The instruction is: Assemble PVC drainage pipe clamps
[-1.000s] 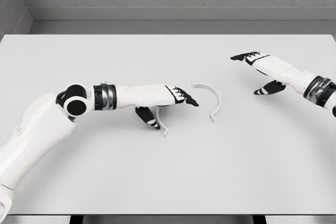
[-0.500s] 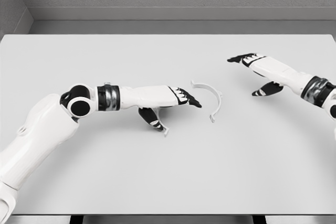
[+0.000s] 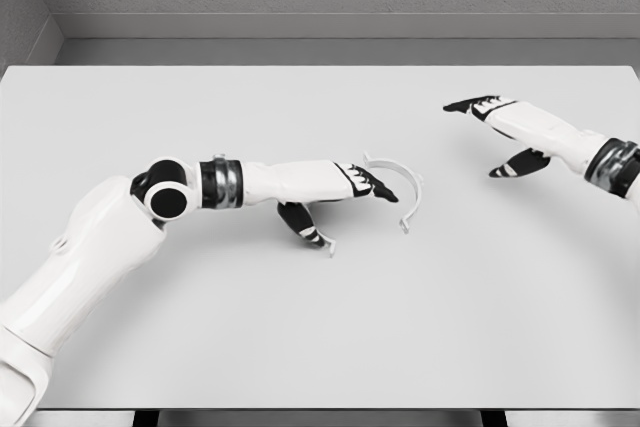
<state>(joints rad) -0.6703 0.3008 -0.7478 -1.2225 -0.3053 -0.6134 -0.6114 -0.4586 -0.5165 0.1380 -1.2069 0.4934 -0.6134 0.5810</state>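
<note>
— Look, his left hand (image 3: 340, 192) has slid right across the table (image 3: 300, 327), pushing one clamp half (image 3: 325, 243) along under it, and the right hand (image 3: 505, 132) has drawn back a bit.

— Is he gripping that piece?

— No, just pushing it along: thumb held out, fingers stretched flat over it, only the tip of the half poking out. His fingertips are almost touching the other clamp half (image 3: 405, 192), which lies loose just to the right.

— And the right hand?

— Fingers spread, holding nothing, well apart from both parts.

— So he's bringing the halves together?

— I'd say so. Next he must line the ends up so the two arcs meet.
</note>
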